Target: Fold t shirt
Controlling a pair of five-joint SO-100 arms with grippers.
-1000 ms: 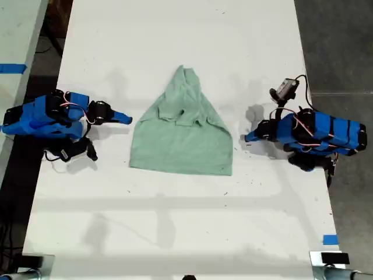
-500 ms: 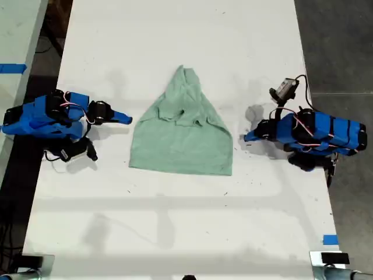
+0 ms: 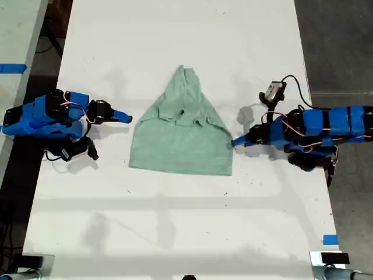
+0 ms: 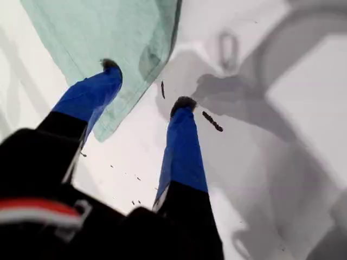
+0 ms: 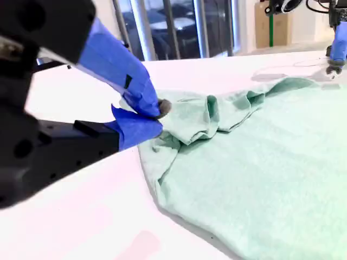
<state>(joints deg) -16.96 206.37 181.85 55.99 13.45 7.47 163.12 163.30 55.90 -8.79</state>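
Observation:
The pale mint-green t shirt (image 3: 183, 140) lies flat on the white table (image 3: 175, 221), wide hem toward the exterior view's bottom and narrowing to a point at the top. My first gripper (image 3: 233, 142) reaches in from the exterior view's right and stands open at the shirt's hem-side edge. In the first wrist view my first gripper (image 4: 147, 84) has one fingertip (image 4: 111, 66) over the t shirt (image 4: 103, 27) and the other over bare table. My second gripper (image 3: 125, 119) rests shut and empty to the exterior view's left of the shirt. My second gripper (image 5: 157, 111) points at the t shirt (image 5: 260, 162) with its bunched folds.
Blue tape marks (image 3: 330, 239) sit near the table's edge at the exterior view's lower right. A second pale surface with blue tape (image 3: 11, 68) stands at the exterior view's left. Dark floor (image 3: 338, 46) borders the table on the exterior view's right.
My first arm has stretched toward the exterior view's left, bringing its gripper from a short way off to the shirt's edge. The second arm and the shirt have not moved.

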